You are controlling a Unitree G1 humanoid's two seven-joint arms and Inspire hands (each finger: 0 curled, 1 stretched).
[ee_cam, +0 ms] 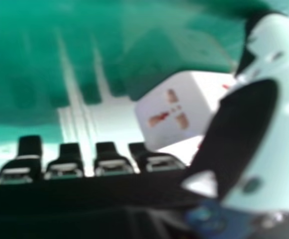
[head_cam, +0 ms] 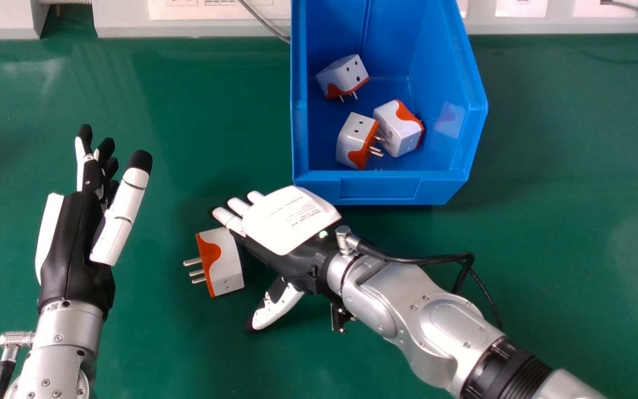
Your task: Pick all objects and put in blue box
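Your adapter (head_cam: 226, 266) is on the green worktop (head_cam: 180, 343), outside the blue box (head_cam: 380, 191), nearer you and off to its left. White body, orange wavy-edged trim at the pin end; three metal pins point left in the head view. Right hand view gives you its white socket face, reddish inside the openings.

Your right hand (head_cam: 291, 219) is just beside it, palm down, open: fingers extended, thumb spread well away from them. Nothing gripped. Fingers overlap the adapter's edge in the head view; can't tell if they touch it.

Three more adapters (head_cam: 355, 138) of the same white/orange type sit in the box, two close together, one farther back. Your left hand (head_cam: 75, 244) is at the head view's left, open and holding nothing.
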